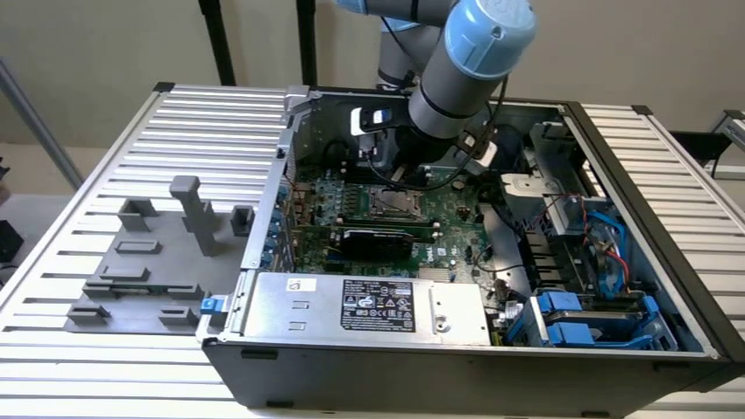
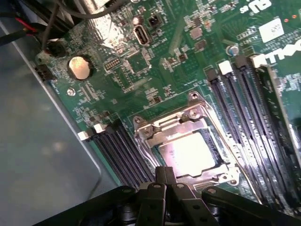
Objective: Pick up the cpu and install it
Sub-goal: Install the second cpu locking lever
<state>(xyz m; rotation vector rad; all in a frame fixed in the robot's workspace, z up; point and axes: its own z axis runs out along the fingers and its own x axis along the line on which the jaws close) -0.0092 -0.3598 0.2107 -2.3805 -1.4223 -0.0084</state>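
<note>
The cpu (image 2: 188,153), a pale silvery square, lies flat inside the metal-framed socket (image 2: 149,131) on the green motherboard (image 2: 127,80). The socket's frame stands open around it. My gripper (image 2: 164,175) hovers just above the socket's edge, its black fingers pressed together with nothing between them, the tips next to one side of the cpu. In the exterior view the arm reaches down into the open computer case, and the gripper (image 1: 399,177) hangs right over the socket (image 1: 390,203).
Black memory slots (image 2: 249,117) flank the socket on both sides. A long black expansion card (image 1: 372,236) lies just in front of the socket, and a silver power supply (image 1: 372,304) beyond that. Cables and blue drive bays (image 1: 588,314) fill the case's right. A grey fixture (image 1: 140,279) sits on the table's left.
</note>
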